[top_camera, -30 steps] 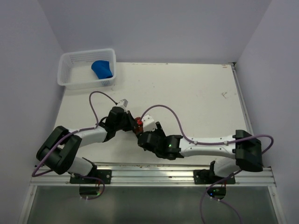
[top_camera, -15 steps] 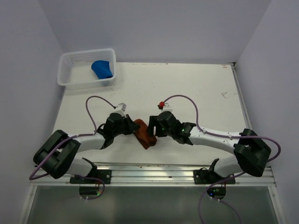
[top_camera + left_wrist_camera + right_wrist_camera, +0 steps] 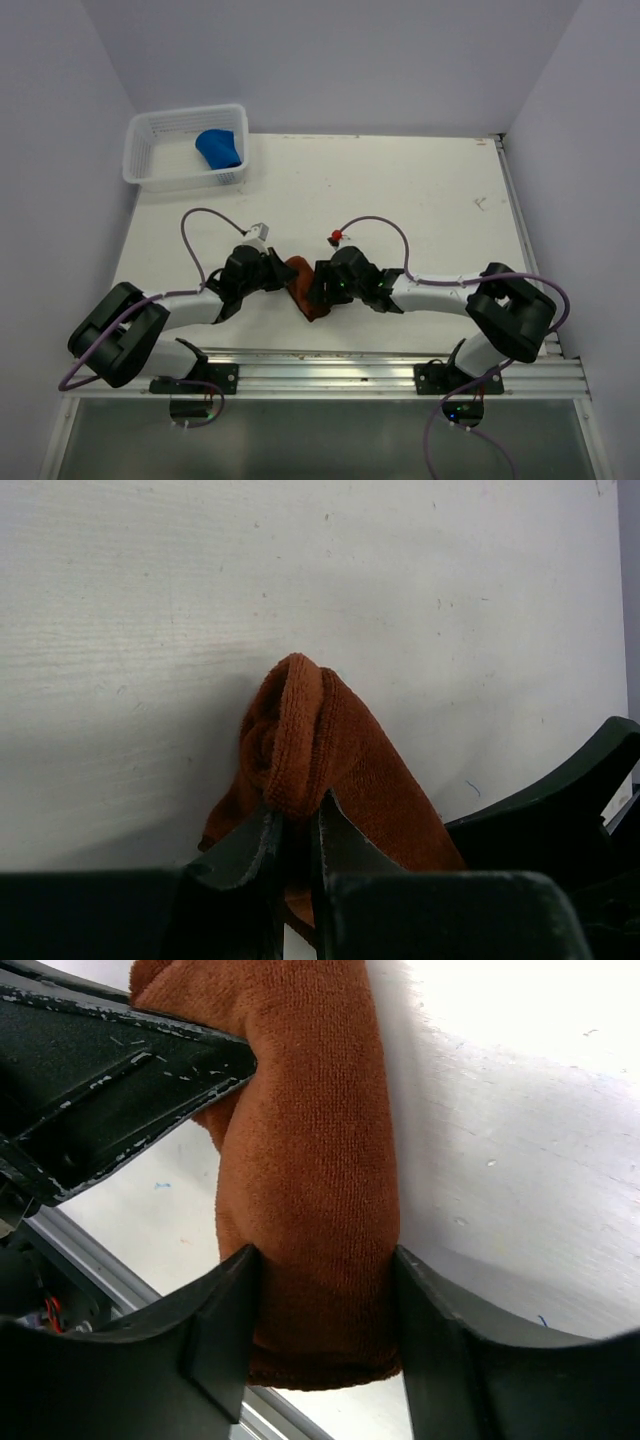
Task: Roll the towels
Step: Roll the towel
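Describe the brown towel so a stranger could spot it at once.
Start at the near edge of the table, about the middle. The brown towel is the rust-coloured roll between black fingers on both sides. The blue towel lies apart, in the basket at the far left corner.

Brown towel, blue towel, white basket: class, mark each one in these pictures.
brown towel point(image 3: 310, 1160): right wrist view, middle of the roll.
blue towel point(image 3: 220, 149): top view, centre of the bundle.
white basket point(image 3: 180, 180): top view, its front wall.

— We are looking down on the whole tabletop point(image 3: 400, 190) from above, behind its near edge.
— And we are peering close from both wrists, all sharing the rust-brown towel point(image 3: 300, 280) there.
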`<state>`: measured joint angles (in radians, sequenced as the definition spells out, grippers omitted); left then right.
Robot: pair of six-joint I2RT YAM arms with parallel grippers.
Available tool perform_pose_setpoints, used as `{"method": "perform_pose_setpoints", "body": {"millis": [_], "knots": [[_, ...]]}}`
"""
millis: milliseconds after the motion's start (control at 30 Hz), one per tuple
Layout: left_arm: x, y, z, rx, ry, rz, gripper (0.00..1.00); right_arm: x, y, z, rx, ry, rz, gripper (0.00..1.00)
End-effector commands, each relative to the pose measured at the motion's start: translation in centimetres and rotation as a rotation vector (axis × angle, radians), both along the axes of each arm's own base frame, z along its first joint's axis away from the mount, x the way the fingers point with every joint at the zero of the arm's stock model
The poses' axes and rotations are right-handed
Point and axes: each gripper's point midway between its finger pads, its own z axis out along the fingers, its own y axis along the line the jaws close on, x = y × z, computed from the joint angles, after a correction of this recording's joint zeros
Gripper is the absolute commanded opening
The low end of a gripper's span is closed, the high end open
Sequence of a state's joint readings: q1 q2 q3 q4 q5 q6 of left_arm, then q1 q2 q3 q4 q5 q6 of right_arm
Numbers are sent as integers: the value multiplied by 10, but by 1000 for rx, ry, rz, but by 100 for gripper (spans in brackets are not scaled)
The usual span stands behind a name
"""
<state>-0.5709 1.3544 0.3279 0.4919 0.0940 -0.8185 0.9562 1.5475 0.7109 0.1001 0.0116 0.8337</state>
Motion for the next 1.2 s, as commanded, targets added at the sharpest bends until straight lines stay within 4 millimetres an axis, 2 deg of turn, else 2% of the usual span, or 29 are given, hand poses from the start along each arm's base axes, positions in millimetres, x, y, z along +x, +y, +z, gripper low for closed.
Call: {"method": "perform_pose_setpoints", "body": {"millis": [0,67,167,200,233,300,367,400,433,500,533,567,600,633,667,800,833,1033,1133,1167], "knots": [[3,7,0,28,-38,27,0,-13,4,-10,0,21,51,54],[4,7,0,29,-36,31,0,-17,2,-15,-32,7,67,45],[6,9,-1,40,-34,38,20,-21,-2,-22,-70,3,81,37],[7,10,0,45,-33,45,31,-22,-4,-24,-80,0,83,35],[6,11,-2,55,-26,46,37,-22,-4,-24,-88,-5,85,31],[10,14,0,63,-23,56,54,-21,-7,-24,-107,-24,86,29],[13,19,3,71,-19,66,62,-22,-8,-23,-124,-46,96,27],[15,21,5,77,-19,75,75,-19,-10,-20,-142,-73,84,27],[12,28,1,107,17,87,80,-21,-6,-16,-156,-101,92,28],[21,29,14,105,18,93,92,-23,-5,-12,-190,-150,103,28],[17,34,10,131,63,95,96,-16,-2,-4,-205,-197,80,30],[24,31,22,126,54,98,98,-21,6,0,-210,-229,98,30],[24,30,25,128,68,88,100,-22,1,-2,-259,-238,96,31],[18,32,23,142,102,82,100,-18,7,3,-274,-270,79,31],[21,30,30,126,106,89,100,-15,7,5,-280,-280,56,31],[5,30,37,85,178,77,100,-3,7,10,-348,-324,-2,31],[2,30,41,71,180,75,100,-4,14,16,-342,-338,8,33],[-12,31,60,-4,168,90,100,-2,22,8,-404,-356,11,34],[-19,29,54,-45,183,85,100,1,24,10,-395,-359,-25,34],[-25,29,46,-52,202,83,100,1,27,12,-385,-359,-31,34]]}}
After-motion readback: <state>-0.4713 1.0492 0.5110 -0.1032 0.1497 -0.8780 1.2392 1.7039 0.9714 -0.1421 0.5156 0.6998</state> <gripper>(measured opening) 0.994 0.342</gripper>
